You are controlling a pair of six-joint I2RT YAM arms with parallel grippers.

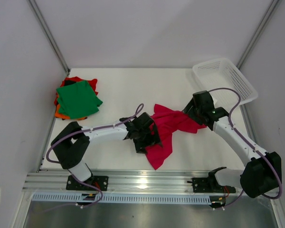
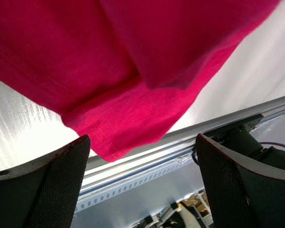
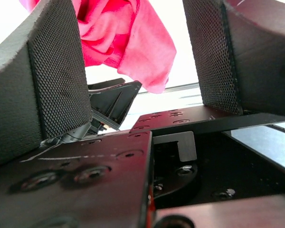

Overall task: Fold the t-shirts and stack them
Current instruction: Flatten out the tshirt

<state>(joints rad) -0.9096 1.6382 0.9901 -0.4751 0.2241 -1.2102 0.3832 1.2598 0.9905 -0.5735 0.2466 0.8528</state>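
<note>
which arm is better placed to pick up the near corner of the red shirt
Left. The left tool, open, hangs by the near hem corner of the shirt; the right tool sits at its far right end, away from that corner.

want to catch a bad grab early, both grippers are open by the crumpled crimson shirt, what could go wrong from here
1. The crimson t-shirt lies bunched, with its folds overlapping. The left gripper or the right gripper, both open, may pinch several layers at once and fail to spread it flat.
2. Its lower tip sits close to the near edge of the table, so a pull that way could drag it off.
</note>
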